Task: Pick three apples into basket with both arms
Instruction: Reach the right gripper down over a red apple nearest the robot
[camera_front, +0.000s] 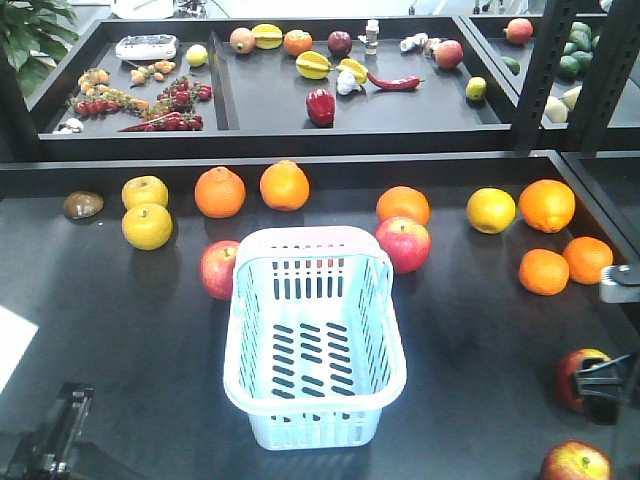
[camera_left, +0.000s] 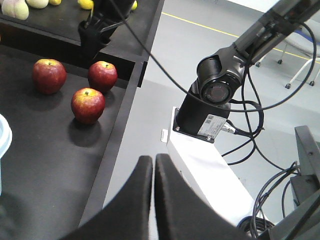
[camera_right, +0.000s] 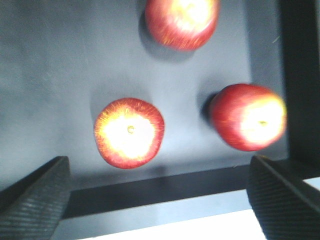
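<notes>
The pale blue basket (camera_front: 315, 340) stands in the middle of the black table with nothing in it. One apple (camera_front: 219, 268) rests against its left side and another apple (camera_front: 404, 244) at its back right corner. At the table's right end lie three apples (camera_right: 129, 132) (camera_right: 247, 116) (camera_right: 182, 20). My right gripper (camera_right: 160, 200) hovers open above them by the front edge, nothing between its fingers (camera_right: 35, 200). It shows black at the front view's right edge (camera_front: 607, 385), covering part of one apple (camera_front: 575, 372). My left gripper (camera_left: 152, 165) is shut and empty, off the table's front edge.
Oranges (camera_front: 220, 192) (camera_front: 546, 205) and yellow fruits (camera_front: 147, 226) lie in a row behind the basket. A raised black tray (camera_front: 225, 125) of mixed fruit and vegetables stands at the back. The left arm (camera_front: 45, 450) sits at the bottom left corner. A black upright post (camera_front: 545, 70) rises at the right.
</notes>
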